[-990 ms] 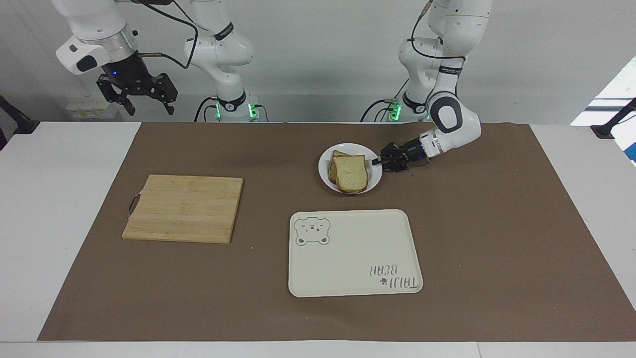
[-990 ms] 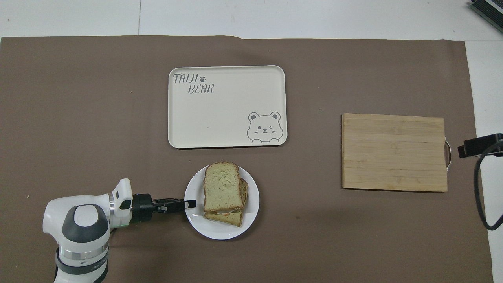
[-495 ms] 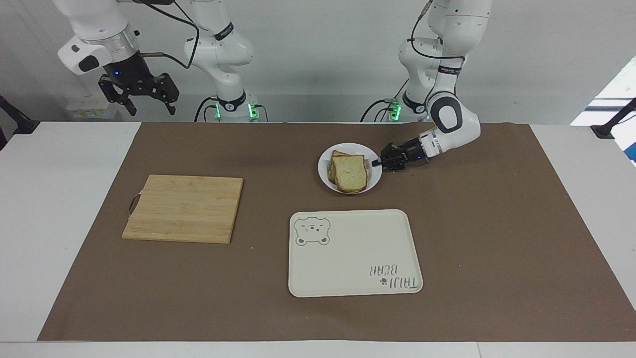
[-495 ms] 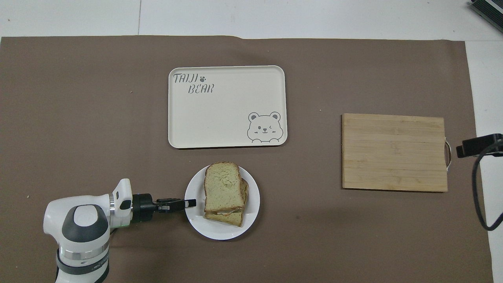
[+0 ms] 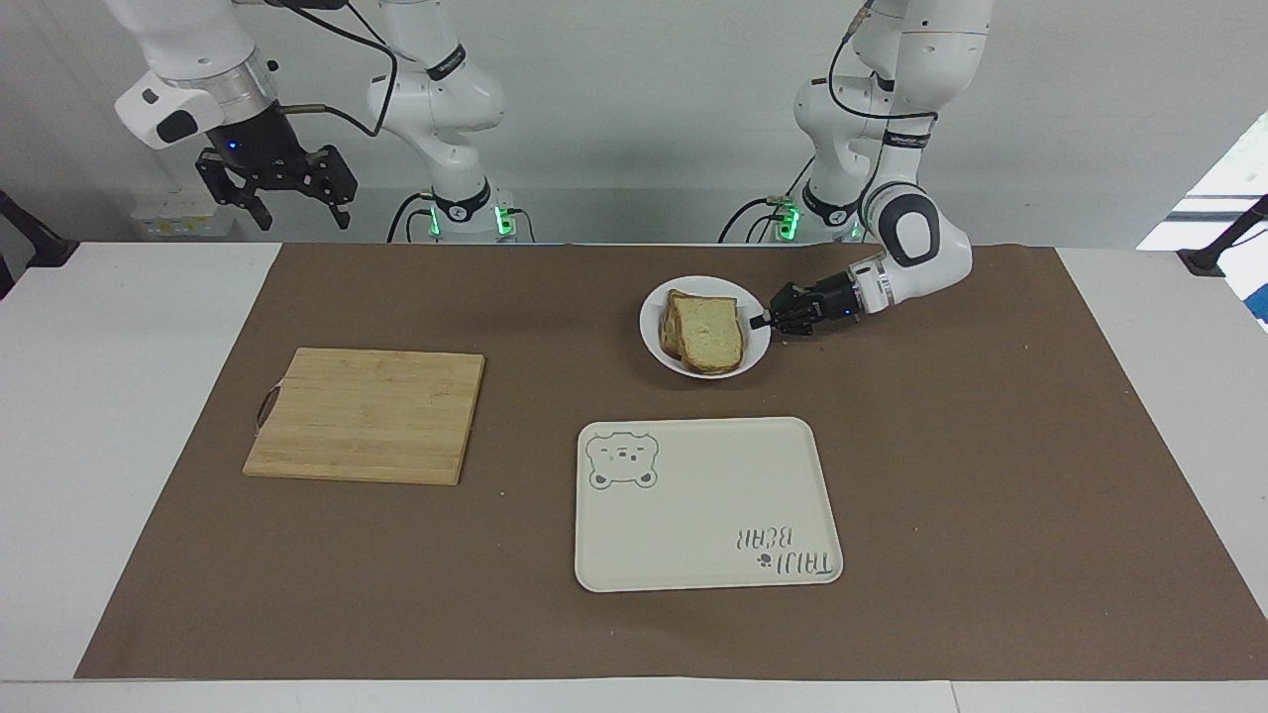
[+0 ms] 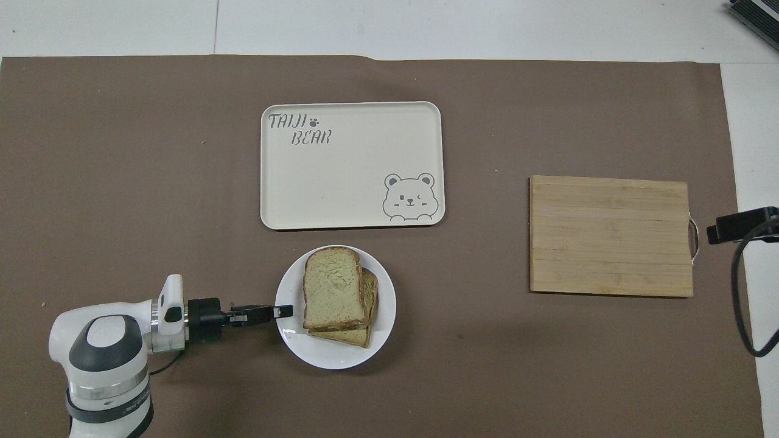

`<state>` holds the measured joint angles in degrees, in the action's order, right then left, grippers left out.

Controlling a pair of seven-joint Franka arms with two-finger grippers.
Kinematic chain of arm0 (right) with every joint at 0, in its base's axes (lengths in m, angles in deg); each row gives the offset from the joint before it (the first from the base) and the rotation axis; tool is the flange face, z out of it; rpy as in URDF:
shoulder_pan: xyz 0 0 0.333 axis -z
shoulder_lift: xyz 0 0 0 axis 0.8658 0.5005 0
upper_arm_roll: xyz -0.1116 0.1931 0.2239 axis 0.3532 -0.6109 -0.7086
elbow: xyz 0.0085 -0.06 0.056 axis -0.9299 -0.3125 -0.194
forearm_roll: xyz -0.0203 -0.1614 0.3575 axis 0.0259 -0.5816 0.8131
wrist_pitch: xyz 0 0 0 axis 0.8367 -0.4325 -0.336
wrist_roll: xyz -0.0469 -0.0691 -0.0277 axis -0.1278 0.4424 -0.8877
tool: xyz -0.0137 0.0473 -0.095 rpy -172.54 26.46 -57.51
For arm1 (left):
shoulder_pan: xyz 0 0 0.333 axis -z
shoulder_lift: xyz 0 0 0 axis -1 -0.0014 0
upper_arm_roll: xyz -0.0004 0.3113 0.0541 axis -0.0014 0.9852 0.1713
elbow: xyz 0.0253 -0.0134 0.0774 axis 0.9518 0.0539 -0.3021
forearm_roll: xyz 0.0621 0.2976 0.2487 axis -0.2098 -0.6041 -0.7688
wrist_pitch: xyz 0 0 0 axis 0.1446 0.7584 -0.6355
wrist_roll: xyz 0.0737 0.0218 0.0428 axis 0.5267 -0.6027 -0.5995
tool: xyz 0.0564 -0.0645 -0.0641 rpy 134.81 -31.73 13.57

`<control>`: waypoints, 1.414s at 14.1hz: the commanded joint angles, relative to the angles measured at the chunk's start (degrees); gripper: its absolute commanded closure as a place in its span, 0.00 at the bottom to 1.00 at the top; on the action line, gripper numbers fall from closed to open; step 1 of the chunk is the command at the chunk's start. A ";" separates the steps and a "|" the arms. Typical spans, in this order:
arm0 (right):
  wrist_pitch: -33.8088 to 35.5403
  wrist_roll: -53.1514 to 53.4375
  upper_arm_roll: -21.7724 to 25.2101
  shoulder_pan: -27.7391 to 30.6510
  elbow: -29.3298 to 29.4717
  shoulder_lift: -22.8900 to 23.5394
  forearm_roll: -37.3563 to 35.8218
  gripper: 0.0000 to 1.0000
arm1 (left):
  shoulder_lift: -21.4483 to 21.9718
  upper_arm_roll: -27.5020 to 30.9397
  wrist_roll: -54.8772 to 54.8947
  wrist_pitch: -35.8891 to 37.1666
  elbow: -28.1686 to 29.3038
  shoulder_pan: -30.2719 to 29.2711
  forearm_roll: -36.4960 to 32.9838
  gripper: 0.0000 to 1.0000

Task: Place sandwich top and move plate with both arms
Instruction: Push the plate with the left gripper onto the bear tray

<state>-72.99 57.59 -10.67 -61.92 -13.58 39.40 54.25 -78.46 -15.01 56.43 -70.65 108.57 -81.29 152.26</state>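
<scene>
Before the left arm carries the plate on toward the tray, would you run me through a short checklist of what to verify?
1. Left gripper shut on the plate rim: ok.
2. Top slice lies on the stack, fairly square: ok.
3. Plate lifted off the mat: cannot tell; it looks tilted.
4. Tray bare, ready to take the plate: ok.
5. Right gripper open, raised near the right arm's end, waiting, not on the plate: not ok for a two-arm carry.
6. Cutting board off the path: ok.
</scene>
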 commanded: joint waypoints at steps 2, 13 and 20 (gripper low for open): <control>2.38 -1.21 0.34 1.07 3.53 2.48 2.22 0.00 | 1.31 0.15 1.02 1.68 -0.78 -0.90 1.17 1.00; 0.99 -1.12 0.25 0.63 4.44 3.11 1.87 0.00 | -13.08 0.06 -15.83 4.40 -26.51 -4.23 -6.01 1.00; 0.99 -1.12 0.08 0.55 4.44 3.11 2.31 0.00 | -23.89 -4.14 -24.20 3.26 -41.56 -4.67 -9.90 1.00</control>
<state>-72.46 57.59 -10.38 -61.87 -10.14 42.00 55.55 -98.69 -16.49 33.61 -68.41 71.56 -84.96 143.52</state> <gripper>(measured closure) 0.000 0.965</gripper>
